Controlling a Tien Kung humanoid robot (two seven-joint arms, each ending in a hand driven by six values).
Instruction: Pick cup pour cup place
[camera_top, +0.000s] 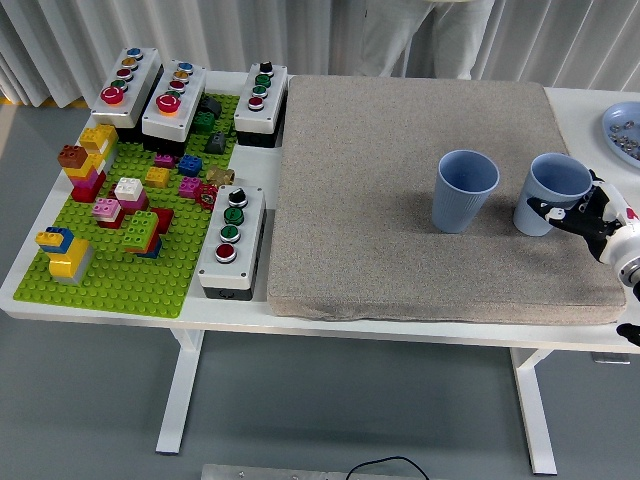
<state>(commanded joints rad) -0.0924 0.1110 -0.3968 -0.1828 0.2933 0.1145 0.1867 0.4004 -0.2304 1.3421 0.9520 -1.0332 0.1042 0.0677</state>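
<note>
Two light blue cups stand upright on the grey mat (400, 150). The left cup (465, 190) stands free near the mat's middle right. The right cup (552, 192) is by the mat's right edge. My right hand (578, 208) comes in from the right edge, level with this cup's lower right side. Its thumb lies across the cup's front and its fingers (601, 192) are spread behind the cup's right side, so it is open around the cup without a firm grasp showing. The cup rests on the mat. My left arm is out of view.
A green brick baseplate (120, 280) with several coloured bricks and grey button boxes (232, 240) fills the table's left side. A blue plate (622, 130) with small parts sits at the far right. A person in white stands behind the table's far edge.
</note>
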